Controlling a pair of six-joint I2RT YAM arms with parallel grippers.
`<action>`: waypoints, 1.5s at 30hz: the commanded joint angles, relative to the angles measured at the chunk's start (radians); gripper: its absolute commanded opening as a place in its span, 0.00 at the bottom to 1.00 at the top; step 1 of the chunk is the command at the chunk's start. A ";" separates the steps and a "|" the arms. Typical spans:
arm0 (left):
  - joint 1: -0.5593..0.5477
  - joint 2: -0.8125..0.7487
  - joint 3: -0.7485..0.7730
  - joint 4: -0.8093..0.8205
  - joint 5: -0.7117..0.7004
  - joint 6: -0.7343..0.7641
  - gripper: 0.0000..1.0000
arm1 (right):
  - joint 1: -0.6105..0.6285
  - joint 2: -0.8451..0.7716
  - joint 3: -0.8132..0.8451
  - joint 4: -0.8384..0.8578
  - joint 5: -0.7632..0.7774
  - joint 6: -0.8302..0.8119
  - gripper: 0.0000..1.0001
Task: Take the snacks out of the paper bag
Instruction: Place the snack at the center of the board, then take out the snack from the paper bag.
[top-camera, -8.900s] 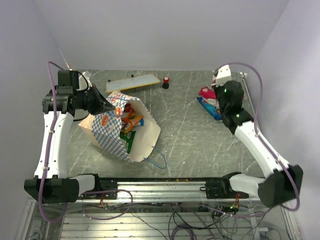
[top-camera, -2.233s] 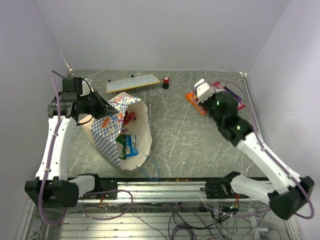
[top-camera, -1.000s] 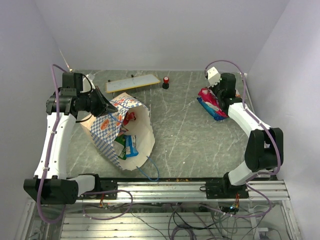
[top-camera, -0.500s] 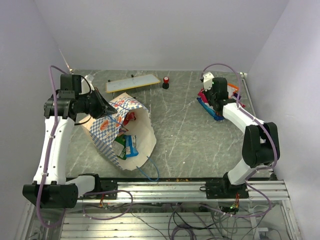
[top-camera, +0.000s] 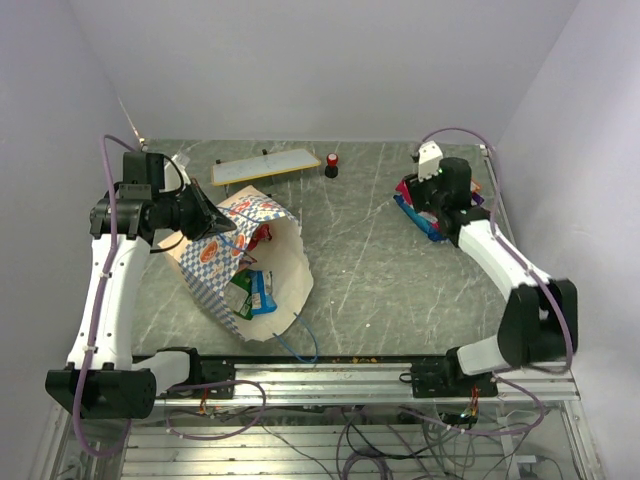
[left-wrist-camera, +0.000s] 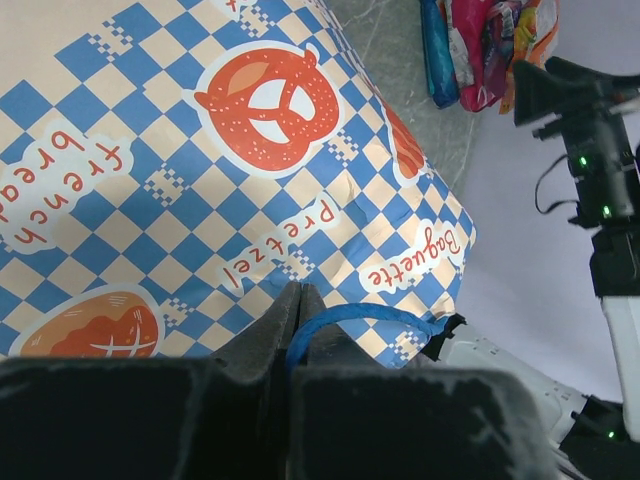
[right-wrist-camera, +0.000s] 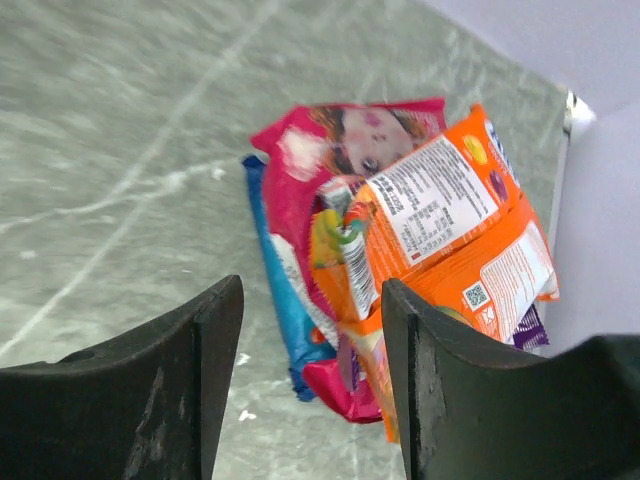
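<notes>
A: Left tool?
B: Pinched tight on the blue cord handle of the paper bag, which sits at the left of the bench with a green packet inside.
A: Right tool?
B: Fingers wide, holding nothing — over the orange packet and magenta packet.

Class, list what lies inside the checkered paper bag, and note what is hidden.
Through the mouth of the paper bag, the top view shows a green packet, a blue packet and a small red wrapper. Anything deeper is covered by the bag's wall.
</notes>
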 joint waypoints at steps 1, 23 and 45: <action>-0.005 -0.017 -0.012 0.029 0.026 -0.005 0.07 | 0.016 -0.181 -0.117 0.113 -0.273 0.067 0.59; -0.005 -0.043 -0.006 0.008 -0.007 -0.022 0.07 | 0.831 -0.269 -0.384 0.387 -0.603 -0.269 0.67; -0.004 -0.048 0.053 -0.062 -0.013 -0.001 0.07 | 0.920 0.461 0.096 0.632 -0.395 -0.672 0.64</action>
